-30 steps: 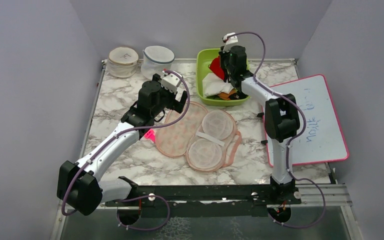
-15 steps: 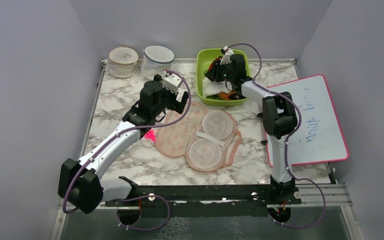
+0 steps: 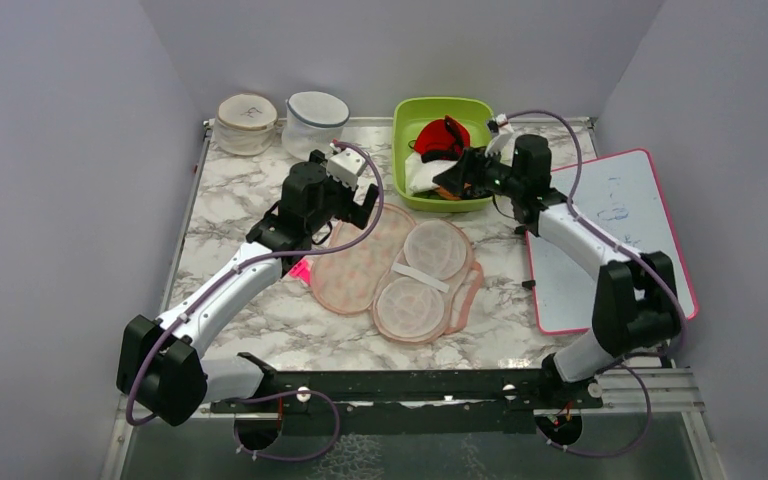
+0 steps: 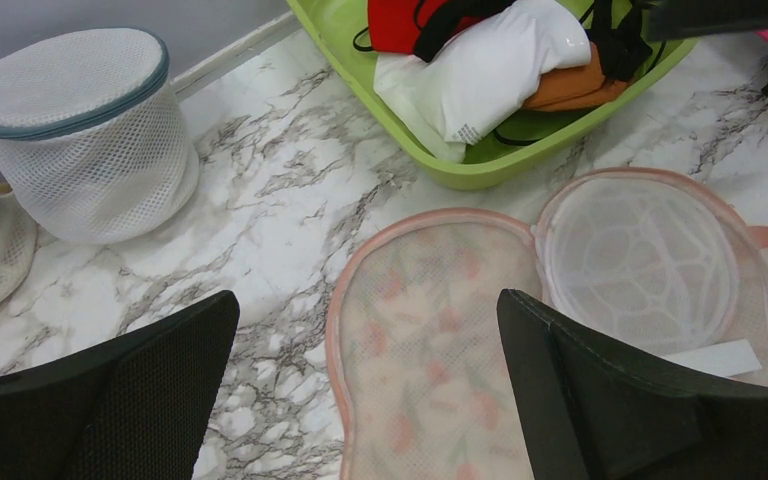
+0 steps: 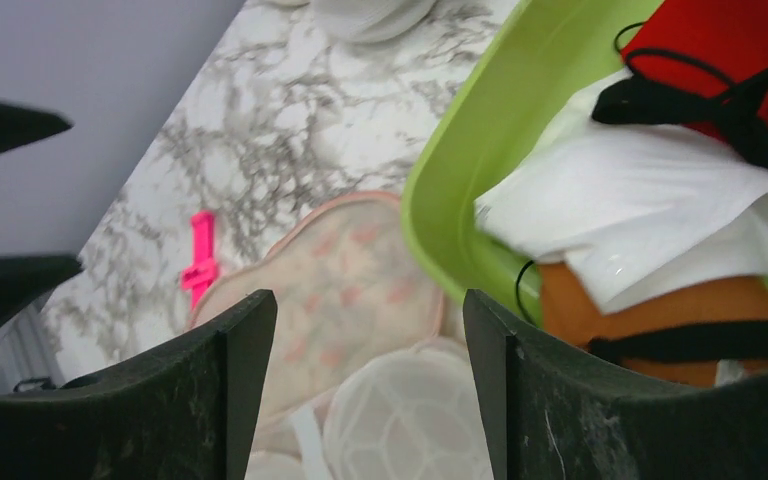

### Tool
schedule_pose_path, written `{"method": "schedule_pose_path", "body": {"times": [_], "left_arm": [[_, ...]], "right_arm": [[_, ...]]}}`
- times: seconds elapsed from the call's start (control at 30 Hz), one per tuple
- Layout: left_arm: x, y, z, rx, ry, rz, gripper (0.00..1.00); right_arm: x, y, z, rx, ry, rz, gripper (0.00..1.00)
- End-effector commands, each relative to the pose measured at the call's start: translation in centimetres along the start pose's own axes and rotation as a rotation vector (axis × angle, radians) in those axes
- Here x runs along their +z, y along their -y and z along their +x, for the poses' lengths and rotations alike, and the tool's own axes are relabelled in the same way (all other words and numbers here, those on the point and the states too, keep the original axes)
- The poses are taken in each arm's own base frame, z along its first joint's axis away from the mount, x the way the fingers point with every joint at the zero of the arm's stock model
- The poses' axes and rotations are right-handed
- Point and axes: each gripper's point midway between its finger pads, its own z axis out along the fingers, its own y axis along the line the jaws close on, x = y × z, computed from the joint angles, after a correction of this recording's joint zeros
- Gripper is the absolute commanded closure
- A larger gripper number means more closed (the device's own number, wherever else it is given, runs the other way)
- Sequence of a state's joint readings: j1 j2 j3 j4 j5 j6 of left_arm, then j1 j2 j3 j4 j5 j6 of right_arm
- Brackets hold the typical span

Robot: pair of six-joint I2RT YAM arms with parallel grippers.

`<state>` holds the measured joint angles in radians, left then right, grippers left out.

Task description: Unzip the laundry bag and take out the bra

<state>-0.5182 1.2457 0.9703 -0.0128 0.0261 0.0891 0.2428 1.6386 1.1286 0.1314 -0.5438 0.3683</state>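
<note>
Top external | bra (image 3: 438,135) in green bin (image 3: 425,204) | left fingers (image 4: 110,400), right fingers (image 5: 160,410) spread, empty

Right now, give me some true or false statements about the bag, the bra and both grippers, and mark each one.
1. The bag lies spread open on the table. True.
2. The bra is inside the bag. False: it lies in the green bin, on top of other clothes.
3. The right gripper is shut on the bra. False: it is open and holds nothing, at the bin's near side.
4. The left gripper is open, over the bag's patterned half. True.
</note>
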Motion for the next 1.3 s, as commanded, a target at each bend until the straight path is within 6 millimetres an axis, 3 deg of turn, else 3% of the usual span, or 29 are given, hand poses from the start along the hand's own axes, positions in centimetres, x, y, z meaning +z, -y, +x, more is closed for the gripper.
{"method": "schedule_pose_path", "body": {"times": [0.0,0.2,0.37,0.73,0.9,1.0,1.27], "left_arm": [[0.2,-0.4,-1.1,0.020,0.020,-0.015,0.02],[1.4,-1.1,1.0,0.025,-0.047,-0.053,0.01],[3.4,-2.0,4.7,-0.032,-0.170,-0.054,0.01],[6.3,-4.2,12.2,-0.125,-0.370,-0.014,0.09],[7.8,-3.2,16.3,-0.195,-0.485,0.069,0.09],[8.6,-2.5,18.1,-0.221,-0.547,0.105,0.18],[8.7,-2.5,19.6,-0.217,-0.577,0.097,0.23]], "right_arm": [[-3.2,-2.7,3.8,-0.003,-0.028,-0.101,0.31],[-6.9,-4.7,5.2,-0.073,0.027,-0.134,0.28],[-8.9,-6.1,5.9,-0.151,0.067,-0.174,0.24],[-9.6,-6.8,7.4,-0.160,0.075,-0.234,0.24],[-9.6,-7.0,7.8,-0.146,0.090,-0.251,0.24],[-9.4,-6.9,8.0,-0.141,0.085,-0.259,0.24],[-9.8,-7.0,7.7,-0.157,0.112,-0.249,0.24]]}}
